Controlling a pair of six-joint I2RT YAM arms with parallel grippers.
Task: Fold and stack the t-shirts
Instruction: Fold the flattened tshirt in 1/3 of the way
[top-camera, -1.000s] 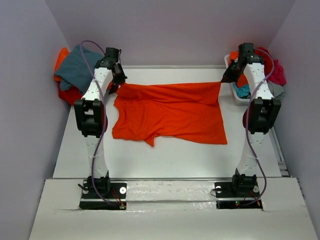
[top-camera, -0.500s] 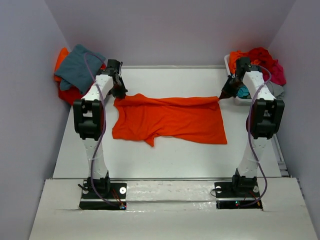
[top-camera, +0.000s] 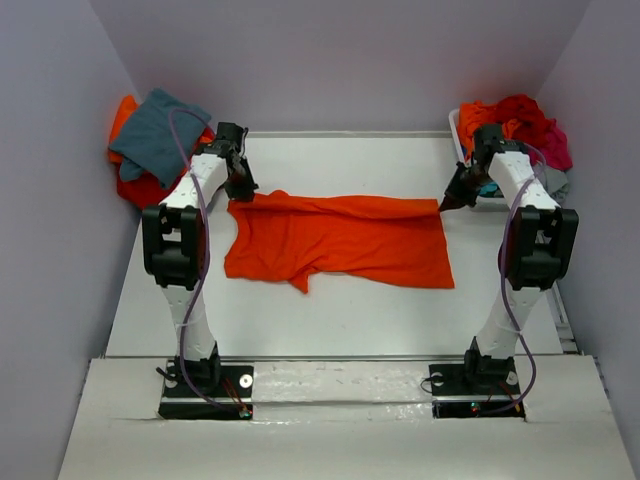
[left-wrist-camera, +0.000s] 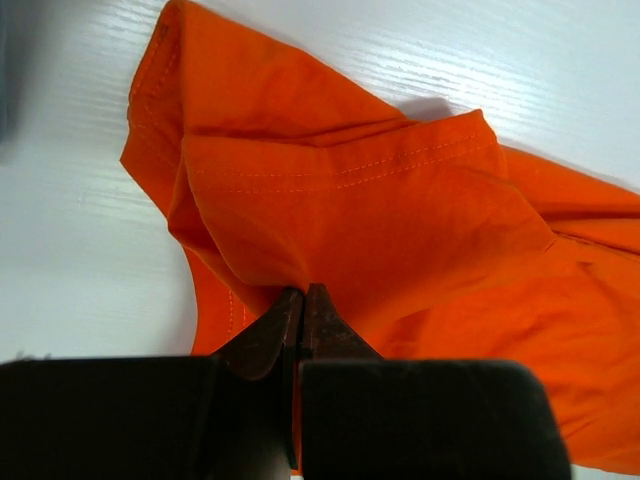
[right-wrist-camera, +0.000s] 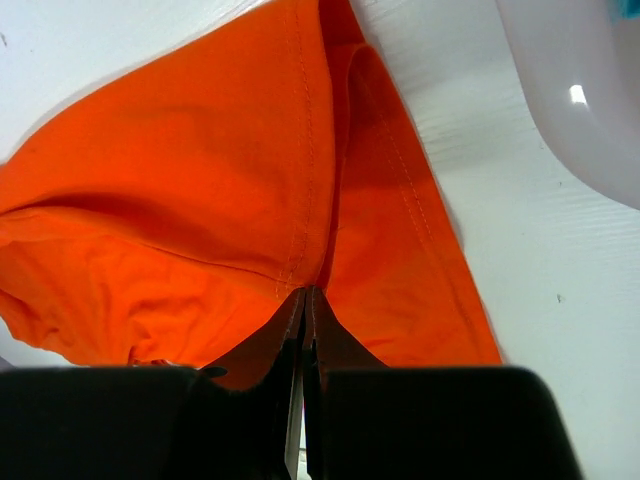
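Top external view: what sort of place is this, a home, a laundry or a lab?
Probably a lab booth: plain walls box in a white table, the left arm and right arm are bolted at its near edge, and t-shirts sit heaped in a bin.

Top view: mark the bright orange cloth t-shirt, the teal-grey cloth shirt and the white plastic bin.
bright orange cloth t-shirt (top-camera: 340, 240), top view, middle of its body
teal-grey cloth shirt (top-camera: 155, 135), top view, centre of its top face
white plastic bin (top-camera: 453, 122), top view, far-left rim corner
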